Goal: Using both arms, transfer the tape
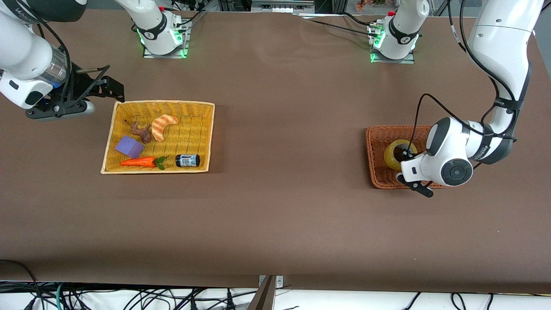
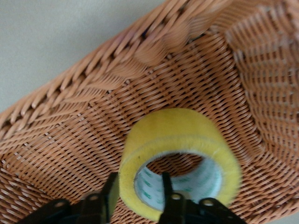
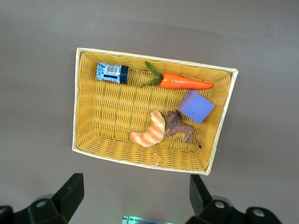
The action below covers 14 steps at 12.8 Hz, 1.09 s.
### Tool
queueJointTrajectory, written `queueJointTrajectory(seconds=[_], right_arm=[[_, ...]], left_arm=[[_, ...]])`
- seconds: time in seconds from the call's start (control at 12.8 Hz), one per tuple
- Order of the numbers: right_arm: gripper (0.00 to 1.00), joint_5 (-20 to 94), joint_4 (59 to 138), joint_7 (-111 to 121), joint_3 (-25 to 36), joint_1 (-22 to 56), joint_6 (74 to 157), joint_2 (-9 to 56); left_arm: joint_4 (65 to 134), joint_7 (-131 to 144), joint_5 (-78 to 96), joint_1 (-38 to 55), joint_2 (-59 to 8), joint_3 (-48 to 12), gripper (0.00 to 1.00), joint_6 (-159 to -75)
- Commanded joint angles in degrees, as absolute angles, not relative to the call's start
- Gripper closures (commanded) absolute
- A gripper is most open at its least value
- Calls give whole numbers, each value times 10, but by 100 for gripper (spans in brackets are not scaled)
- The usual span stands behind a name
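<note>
The tape (image 1: 392, 151) is a yellowish roll lying in the brown wicker basket (image 1: 373, 142) at the left arm's end of the table. My left gripper (image 1: 404, 156) is down in that basket, its wrist covering part of the roll. In the left wrist view the left gripper (image 2: 138, 192) straddles the wall of the tape (image 2: 177, 126): one finger (image 2: 110, 186) is against the outside, the other stands inside the hollow core, the jaws opening. My right gripper (image 1: 109, 82) is open and empty in the air, over the table beside the yellow basket (image 1: 129, 105).
The yellow basket (image 3: 86, 135) holds a croissant (image 1: 162, 125), a brown toy animal (image 1: 142, 131), a purple block (image 1: 129, 147), a carrot (image 1: 140, 162) and a small dark jar (image 1: 187, 160). The brown basket's woven wall (image 2: 93, 84) rises close around the tape.
</note>
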<state>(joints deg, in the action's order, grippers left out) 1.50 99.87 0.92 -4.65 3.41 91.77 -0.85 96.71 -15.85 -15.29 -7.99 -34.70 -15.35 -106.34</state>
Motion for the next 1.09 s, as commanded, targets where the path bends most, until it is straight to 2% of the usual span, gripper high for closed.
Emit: queueJointTrajectory(seconds=[0.0, 0.39, 0.47, 0.62, 0.7, 0.78, 0.93, 1.01], right_arm=[[0, 14, 1003, 19, -45, 34, 912, -15], [0, 13, 1002, 19, -45, 35, 912, -15], [0, 13, 1002, 19, -45, 34, 912, -15], [0, 13, 1001, 19, -45, 35, 912, -15], [0, 13, 1001, 19, -45, 35, 912, -15], [0, 13, 1001, 19, -45, 34, 912, -15], [0, 13, 1001, 19, -45, 35, 912, -15], [0, 13, 1001, 19, -45, 34, 912, -15]], left_arm=[[964, -167, -156, -80, -294, -162, 0, -1046], [943, -153, -106, -79, -154, -190, 0, -994], [925, -142, -83, -81, -135, -186, 0, -966], [839, -139, -72, -84, -132, -180, 0, -896], [813, -136, -58, -88, -122, -166, 0, -863], [816, -133, -33, -85, -96, -138, 0, -863], [853, -130, 4, -32, -58, -44, 0, -881], [878, -127, 14, -20, -43, -30, 0, -885]])
